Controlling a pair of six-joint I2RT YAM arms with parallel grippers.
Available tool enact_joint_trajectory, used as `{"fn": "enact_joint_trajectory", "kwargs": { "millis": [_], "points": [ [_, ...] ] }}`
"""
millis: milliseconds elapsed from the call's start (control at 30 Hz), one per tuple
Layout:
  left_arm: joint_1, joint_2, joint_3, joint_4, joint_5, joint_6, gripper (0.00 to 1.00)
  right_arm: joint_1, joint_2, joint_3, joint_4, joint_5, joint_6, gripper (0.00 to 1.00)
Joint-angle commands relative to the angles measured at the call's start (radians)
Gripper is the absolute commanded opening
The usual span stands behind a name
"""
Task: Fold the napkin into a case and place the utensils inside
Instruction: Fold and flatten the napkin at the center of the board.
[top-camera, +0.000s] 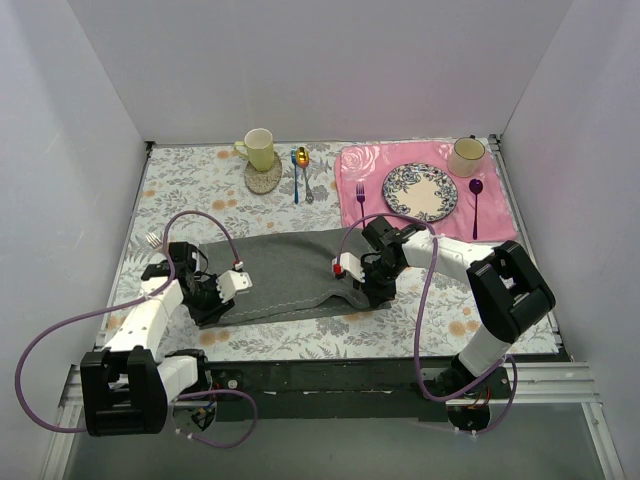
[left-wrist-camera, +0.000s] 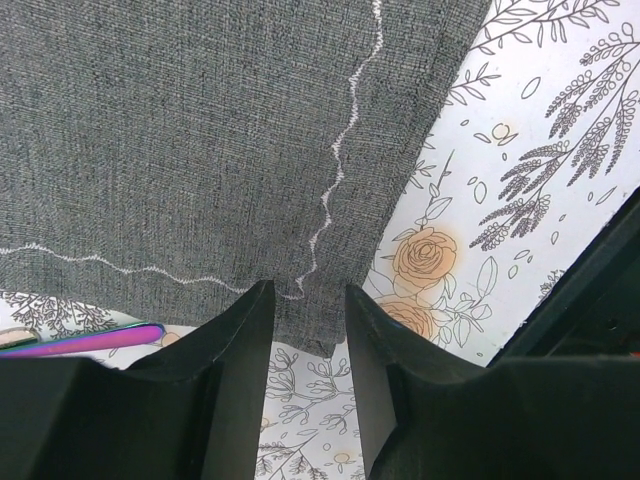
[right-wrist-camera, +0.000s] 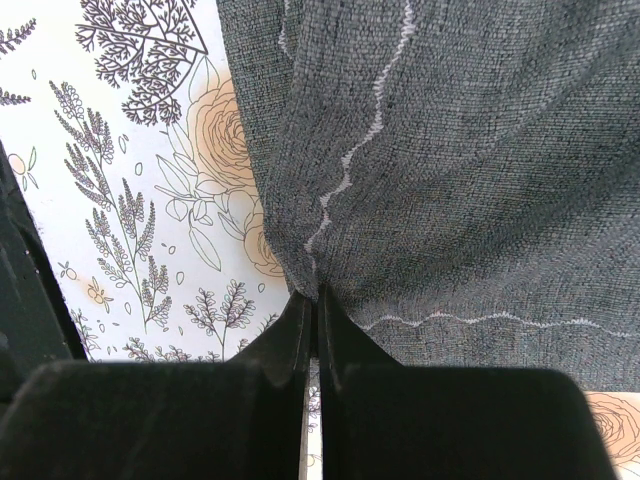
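At the bottom of the top view both arms reach forward from their bases onto the floral tablecloth. The napkin lies spread flat in the middle of the frame, a wide dark grey shape with pale stitching near its edges, and the two arms meet it at its lower corners.

The left gripper sits at the lower left corner. In the left wrist view its fingers stand apart, and the corner of the cloth reaches into the gap between them without being pinched. At the lower left of that view a slim iridescent handle, purple to pink, lies on the tablecloth just beside the napkin's edge. In the top view a silver utensil peeks out left of the left arm; it is too small to tell more.

The right gripper is at the lower right corner. Its fingers are pressed together on the napkin's edge, and the cloth creases upward into the pinch.

Farther back, at upper centre, a yellow mug stands on a round coaster, with a slim blue utensil and a grey-handled gold spoon just to its right. At upper right the pink placemat carries a purple fork, a patterned plate, a purple spoon and a cream cup.
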Motion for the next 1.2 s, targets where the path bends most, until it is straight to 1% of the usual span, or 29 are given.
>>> {"fn": "enact_joint_trajectory", "kwargs": {
  "millis": [0, 233, 267, 467, 567, 600, 700, 733, 800, 833, 900, 1167],
  "points": [
    [-0.018, 0.010, 0.001, 0.010, -0.001, -0.008, 0.35, -0.008, 0.017, 0.015, -0.016, 0.022, -0.009, 0.01],
    [-0.026, 0.021, 0.009, -0.006, 0.003, 0.001, 0.40, -0.006, 0.022, 0.020, -0.018, 0.022, -0.008, 0.01],
    [-0.056, 0.025, 0.007, -0.003, -0.001, -0.004, 0.41, -0.006, 0.023, 0.024, -0.018, 0.023, -0.008, 0.01],
    [-0.083, 0.044, -0.005, 0.028, -0.044, -0.004, 0.40, -0.006, 0.025, 0.023, -0.019, 0.022, -0.009, 0.01],
    [-0.086, 0.036, -0.002, 0.039, -0.047, -0.004, 0.30, -0.006, 0.023, 0.024, -0.021, 0.020, -0.009, 0.01],
    [-0.086, 0.036, 0.001, 0.036, -0.044, -0.005, 0.25, -0.006, 0.025, 0.026, -0.021, 0.020, -0.008, 0.01],
    [-0.086, 0.042, 0.024, 0.016, -0.041, -0.008, 0.19, -0.008, 0.026, 0.028, -0.024, 0.022, -0.011, 0.01],
    [-0.086, 0.041, 0.029, 0.013, -0.041, -0.010, 0.14, -0.008, 0.025, 0.028, -0.025, 0.022, -0.011, 0.01],
    [-0.086, 0.038, 0.039, 0.004, -0.044, -0.007, 0.10, -0.008, 0.025, 0.031, -0.031, 0.022, -0.014, 0.01],
    [-0.086, 0.035, 0.041, -0.001, -0.047, 0.001, 0.05, -0.006, 0.022, 0.034, -0.033, 0.019, -0.012, 0.01],
    [-0.086, 0.025, 0.055, -0.018, -0.058, 0.006, 0.00, -0.006, 0.017, 0.040, -0.047, 0.016, -0.011, 0.01],
    [-0.086, -0.002, 0.104, -0.107, -0.086, 0.042, 0.00, -0.006, -0.040, 0.066, -0.105, -0.007, -0.011, 0.01]
  ]
}}
